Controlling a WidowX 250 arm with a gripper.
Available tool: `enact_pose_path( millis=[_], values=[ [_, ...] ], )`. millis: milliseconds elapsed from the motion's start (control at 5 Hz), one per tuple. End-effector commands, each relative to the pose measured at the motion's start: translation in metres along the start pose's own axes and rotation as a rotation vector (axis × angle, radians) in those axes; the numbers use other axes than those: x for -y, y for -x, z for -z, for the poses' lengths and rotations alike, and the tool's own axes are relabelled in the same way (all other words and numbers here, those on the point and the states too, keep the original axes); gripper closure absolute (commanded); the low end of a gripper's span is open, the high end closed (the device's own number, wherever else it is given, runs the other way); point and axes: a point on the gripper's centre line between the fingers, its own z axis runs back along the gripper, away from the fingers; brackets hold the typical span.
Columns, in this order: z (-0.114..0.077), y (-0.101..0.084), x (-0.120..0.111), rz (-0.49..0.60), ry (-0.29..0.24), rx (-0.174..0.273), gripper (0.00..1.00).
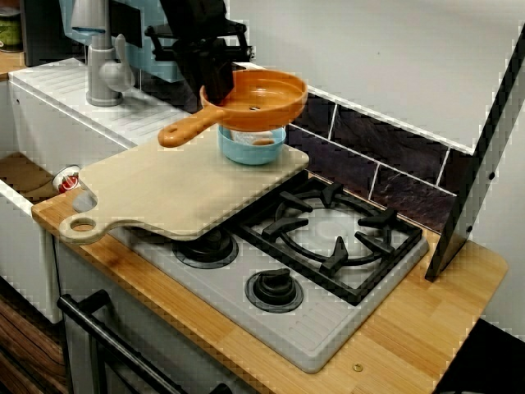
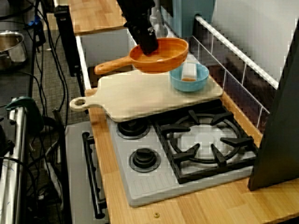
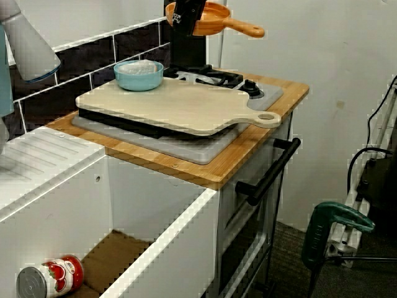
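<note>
My black gripper [image 1: 216,80] is shut on the near rim of an orange pan [image 1: 264,98] and holds it in the air. The pan's long handle [image 1: 185,130] points towards the front edge of the counter. In the high view over the stove the gripper [image 2: 148,43] clamps the pan [image 2: 164,55] just left of a blue bowl [image 2: 189,80]. The bowl [image 1: 250,150] stands on the far corner of a pale wooden cutting board [image 1: 176,193] with a white lump [image 2: 188,71] inside. From the sink side, the pan [image 3: 214,17] hangs well above the stove, behind the bowl [image 3: 139,76].
The board [image 3: 180,107] lies across the left burners of a grey stove [image 1: 320,328]; a black grate [image 1: 332,234] is on the right. A dark panel [image 1: 480,156] leans at the far right. An open drawer holds a tomato can [image 3: 49,279] beside a grey faucet [image 1: 102,74].
</note>
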Motion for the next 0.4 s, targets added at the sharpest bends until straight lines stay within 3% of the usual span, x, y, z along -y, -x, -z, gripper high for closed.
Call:
enact_pose_path(
  millis=[0,200],
  values=[
    [-0.015,-0.002,-0.029,-0.007,-0.04,0.078,1.0],
    [-0.01,0.001,-0.04,-0.008,-0.06,0.069,1.0]
  ],
)
